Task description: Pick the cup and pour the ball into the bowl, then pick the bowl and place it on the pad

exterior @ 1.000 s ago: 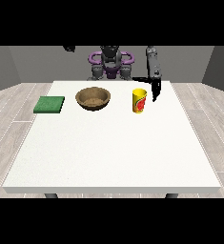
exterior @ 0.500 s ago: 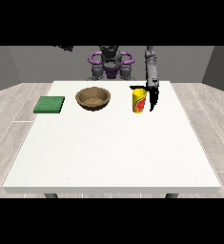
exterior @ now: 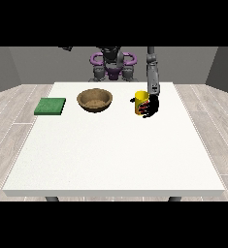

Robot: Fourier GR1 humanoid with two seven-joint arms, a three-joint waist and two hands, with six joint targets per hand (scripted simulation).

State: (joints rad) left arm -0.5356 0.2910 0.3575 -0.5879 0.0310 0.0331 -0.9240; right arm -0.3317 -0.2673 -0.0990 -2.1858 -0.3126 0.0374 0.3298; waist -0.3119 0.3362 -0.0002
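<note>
A yellow cup (exterior: 140,100) with a red mark stands upright on the white table (exterior: 110,145), right of centre near the far edge. The hand at the view's right (exterior: 151,106) is against the cup's right side, its fingers curled round the cup. I cannot see a ball; the cup's inside is hidden. A brown wooden bowl (exterior: 94,100) sits left of the cup, apart from it. A flat green pad (exterior: 50,106) lies at the far left of the table. A bit of the other hand shows at the view's top edge, left of the torso.
The robot's purple and grey torso (exterior: 112,65) stands behind the table's far edge. Wooden floor surrounds the table on all sides.
The hand at the view's right has come down and forward from behind the cup and now wraps round its right side. Cup, bowl and pad have not moved.
</note>
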